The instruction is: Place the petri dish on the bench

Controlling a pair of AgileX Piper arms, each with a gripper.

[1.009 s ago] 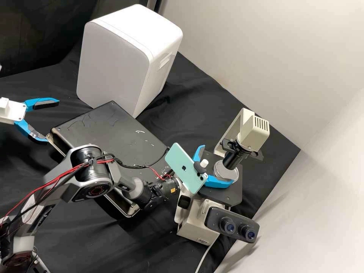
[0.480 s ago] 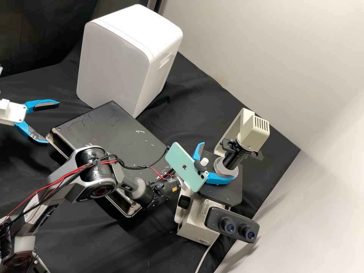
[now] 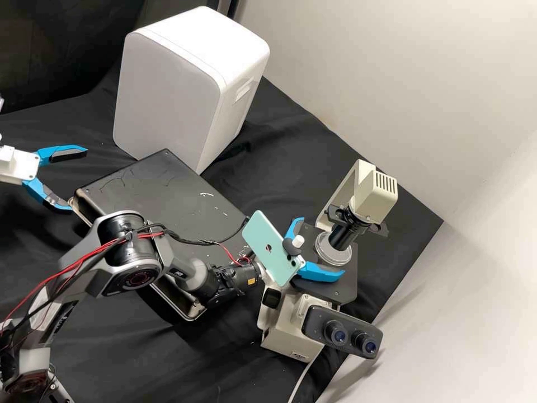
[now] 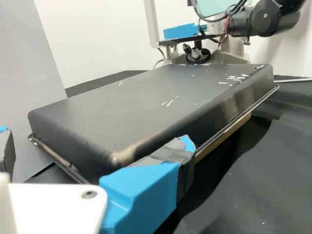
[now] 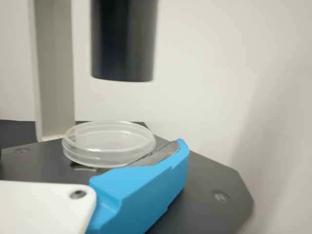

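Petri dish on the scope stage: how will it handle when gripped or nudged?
The petri dish looks like thin clear plastic, so it is probably light and rigid, but could crack under a hard squeeze. It is low and wide and sits flat on the smooth black stage, so a nudge would likely slide it rather than tip it.

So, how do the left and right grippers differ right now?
The right gripper is raised at the microscope stage, right beside the petri dish. The left gripper sits low by a corner of the black tray, far from the dish. The right points toward the microscope, the left toward the tray. Both are open and hold nothing.
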